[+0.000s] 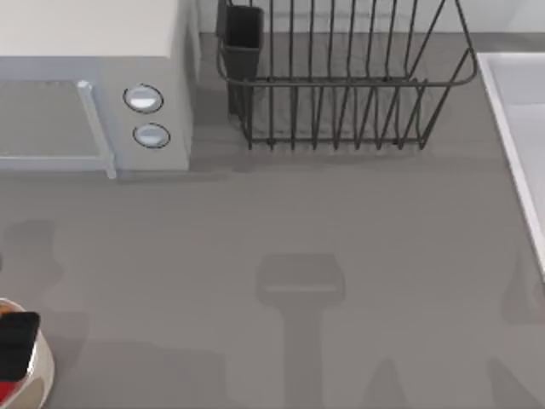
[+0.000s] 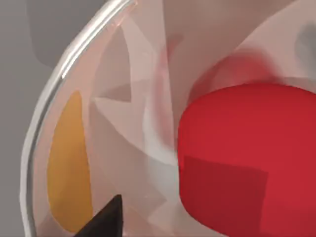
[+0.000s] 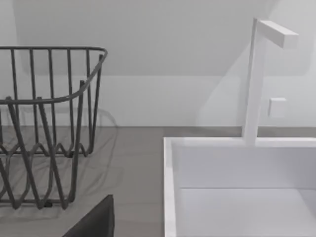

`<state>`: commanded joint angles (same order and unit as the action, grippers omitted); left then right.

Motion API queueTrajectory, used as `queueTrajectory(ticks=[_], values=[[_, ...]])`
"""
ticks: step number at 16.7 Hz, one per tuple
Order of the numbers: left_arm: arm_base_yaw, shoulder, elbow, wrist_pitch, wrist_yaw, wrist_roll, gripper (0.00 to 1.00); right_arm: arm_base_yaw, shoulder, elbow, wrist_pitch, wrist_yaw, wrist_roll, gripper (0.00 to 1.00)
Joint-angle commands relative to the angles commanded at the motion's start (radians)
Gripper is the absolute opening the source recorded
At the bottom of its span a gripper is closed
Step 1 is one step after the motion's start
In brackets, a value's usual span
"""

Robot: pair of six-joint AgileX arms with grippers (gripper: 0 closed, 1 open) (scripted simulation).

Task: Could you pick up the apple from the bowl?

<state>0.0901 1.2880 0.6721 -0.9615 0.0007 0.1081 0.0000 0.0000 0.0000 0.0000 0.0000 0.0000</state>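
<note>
The cream-white bowl (image 1: 41,368) sits at the table's front left corner, cut off by the top view's edge. My left gripper (image 1: 17,345) hangs directly over it, open, and covers most of the inside; a sliver of the red apple (image 1: 5,392) shows beneath it. In the left wrist view the apple (image 2: 247,158) lies close up inside the bowl, whose rim (image 2: 64,74) curves past. One black fingertip (image 2: 106,219) stands beside the apple, not touching it. My right arm is parked; one of its fingertips (image 3: 96,222) shows, nothing held.
An orange patch marks the bowl's inner wall near the rim. A microwave (image 1: 94,85) stands at the back left, a wire dish rack (image 1: 341,85) at the back centre, and a white sink (image 1: 524,145) with a faucet (image 3: 254,79) on the right.
</note>
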Motion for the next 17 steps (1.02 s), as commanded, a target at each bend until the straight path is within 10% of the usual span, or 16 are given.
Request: queueTrajectory(ticks=[12,17], values=[[0.007,0.169,-0.206,0.382,-0.001,0.007,1.00,0.000,0.000,0.000,0.000,0.000,0.000,1.00],[0.007,0.169,-0.206,0.382,-0.001,0.007,0.62,0.000,0.000,0.000,0.000,0.000,0.000,1.00]])
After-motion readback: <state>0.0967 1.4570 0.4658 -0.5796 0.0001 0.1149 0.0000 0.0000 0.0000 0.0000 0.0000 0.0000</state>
